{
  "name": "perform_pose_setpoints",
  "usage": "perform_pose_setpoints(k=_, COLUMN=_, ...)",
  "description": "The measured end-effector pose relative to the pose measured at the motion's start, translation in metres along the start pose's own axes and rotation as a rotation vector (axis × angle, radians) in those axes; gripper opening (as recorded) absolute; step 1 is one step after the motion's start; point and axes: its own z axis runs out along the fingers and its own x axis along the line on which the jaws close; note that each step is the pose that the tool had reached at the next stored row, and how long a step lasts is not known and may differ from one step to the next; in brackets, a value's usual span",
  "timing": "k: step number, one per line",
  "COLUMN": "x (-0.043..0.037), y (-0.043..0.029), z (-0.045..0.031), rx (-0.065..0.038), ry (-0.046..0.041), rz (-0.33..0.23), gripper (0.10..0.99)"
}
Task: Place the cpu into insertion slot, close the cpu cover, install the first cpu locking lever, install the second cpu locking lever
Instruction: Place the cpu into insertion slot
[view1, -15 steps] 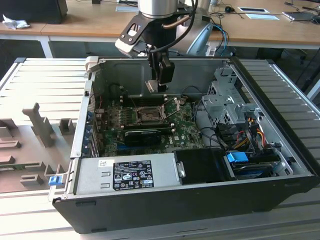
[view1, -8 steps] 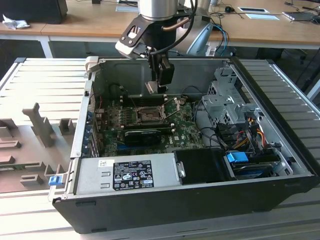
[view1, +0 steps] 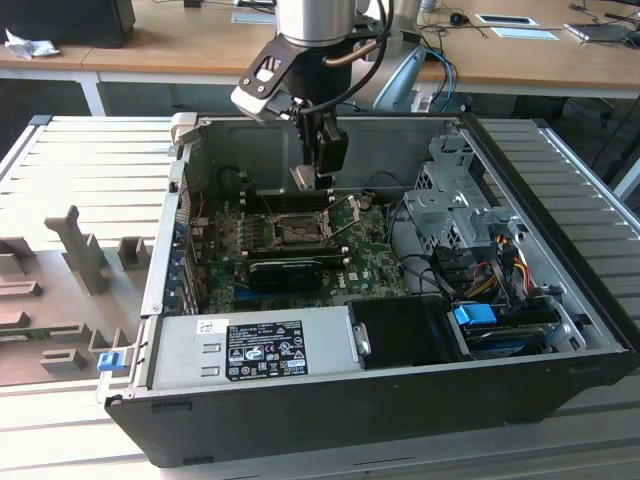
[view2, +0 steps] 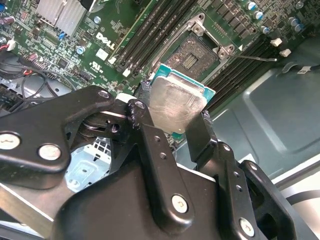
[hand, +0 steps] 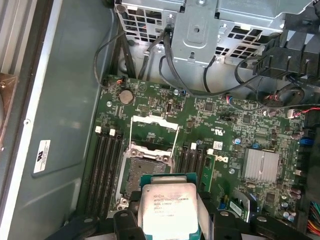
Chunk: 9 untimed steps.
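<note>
Open computer case (view1: 350, 410) on slatted desk (view1: 90, 150), jaws pinching cpu (view2: 175, 102) by its edges — held in air near bare insertion slot (view2: 195, 55), cpu cover (hand: 152, 129) flipped up, memory slots (hand: 105, 165) either side, cables (hand: 150, 55) nearby

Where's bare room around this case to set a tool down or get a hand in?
Free: ribbed table either side of the case; bare grey panel beside the memory slots. Crowded: cables at the drive cage; gripper holds the cpu near the insertion slot.
</note>
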Motion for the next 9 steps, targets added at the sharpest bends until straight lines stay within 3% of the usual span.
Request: perform_pose_setpoints(k=9, x=-0.0001, y=-0.0003, z=0.0033, rx=0.000, ry=-0.0001, rz=0.000, gripper=0.529)
